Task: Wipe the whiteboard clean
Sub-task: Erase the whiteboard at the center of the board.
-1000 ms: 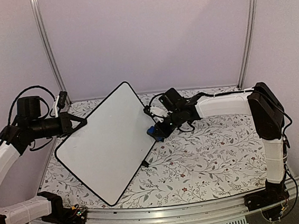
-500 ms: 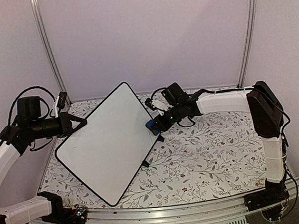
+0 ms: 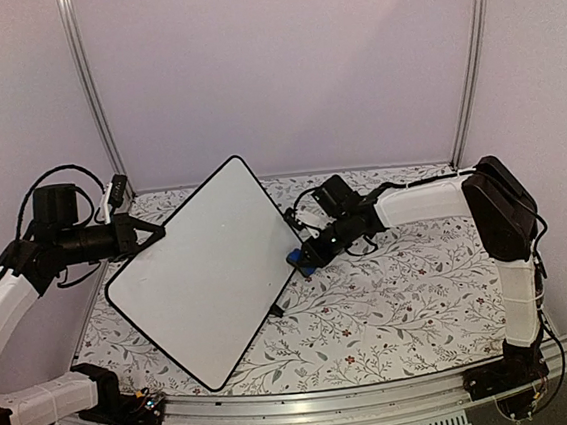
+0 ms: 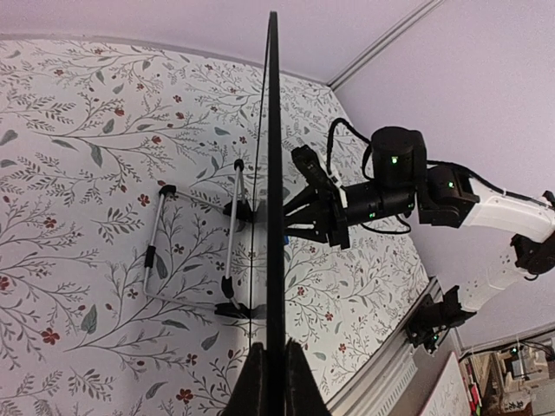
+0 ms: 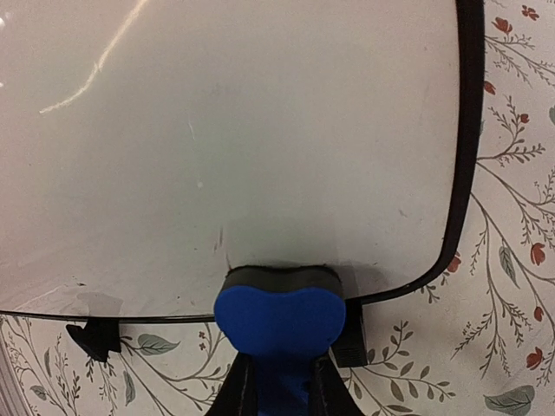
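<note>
The whiteboard (image 3: 204, 275) stands tilted on the flowered table, white with a thin black rim. My left gripper (image 3: 155, 232) is shut on its left edge. In the left wrist view the board (image 4: 274, 173) shows edge-on between my fingers (image 4: 253, 386). My right gripper (image 3: 303, 259) is shut on a blue eraser (image 5: 280, 316), whose black felt presses against the board face (image 5: 260, 130) near its lower right corner. That face shows only faint smudges and no writing. A black foot (image 5: 94, 338) sits under the rim.
A wire stand (image 4: 191, 251) props the board from behind. The right arm (image 4: 390, 191) reaches in from the other side. A metal rail (image 3: 313, 411) runs along the near table edge. Two upright posts (image 3: 91, 90) stand at the back.
My right gripper with the eraser went up along the board's right edge, then came back down and to the right. The left gripper and the board have not moved.
</note>
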You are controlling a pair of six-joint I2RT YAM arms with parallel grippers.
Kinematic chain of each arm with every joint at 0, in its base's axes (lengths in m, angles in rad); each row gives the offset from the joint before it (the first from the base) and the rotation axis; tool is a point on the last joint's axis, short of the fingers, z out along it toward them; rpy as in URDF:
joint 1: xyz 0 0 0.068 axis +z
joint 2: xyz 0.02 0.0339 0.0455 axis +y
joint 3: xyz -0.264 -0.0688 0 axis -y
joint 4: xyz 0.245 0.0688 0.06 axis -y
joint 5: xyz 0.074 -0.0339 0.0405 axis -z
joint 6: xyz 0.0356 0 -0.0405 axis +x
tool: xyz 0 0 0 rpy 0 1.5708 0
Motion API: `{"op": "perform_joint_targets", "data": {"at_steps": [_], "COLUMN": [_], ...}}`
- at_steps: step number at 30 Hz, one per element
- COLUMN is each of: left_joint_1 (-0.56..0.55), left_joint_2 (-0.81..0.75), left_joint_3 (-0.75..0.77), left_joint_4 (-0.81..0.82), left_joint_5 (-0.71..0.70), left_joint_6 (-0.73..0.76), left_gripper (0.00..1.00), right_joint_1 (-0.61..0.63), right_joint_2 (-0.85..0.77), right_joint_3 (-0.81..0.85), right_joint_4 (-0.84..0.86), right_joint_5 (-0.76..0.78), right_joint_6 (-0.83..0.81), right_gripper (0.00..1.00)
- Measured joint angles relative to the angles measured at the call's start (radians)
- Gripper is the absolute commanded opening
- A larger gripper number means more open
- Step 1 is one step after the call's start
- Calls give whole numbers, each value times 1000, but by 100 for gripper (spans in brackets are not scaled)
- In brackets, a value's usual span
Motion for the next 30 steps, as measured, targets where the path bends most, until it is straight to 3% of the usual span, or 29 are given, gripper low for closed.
{"op": "perform_joint_targets", "data": {"at_steps": [30], "left_joint_1": [0], "left_joint_2": [-16], "left_joint_3": [-5], "left_joint_4": [-6], "left_joint_5": [0], "left_joint_6": [0], "left_gripper": [0], "right_joint_1": [63], "right_joint_2": [8], "right_joint_3": [-4], "right_joint_4": [-89], "right_joint_5": [55], "right_joint_6": [-70], "right_gripper": [9]}}
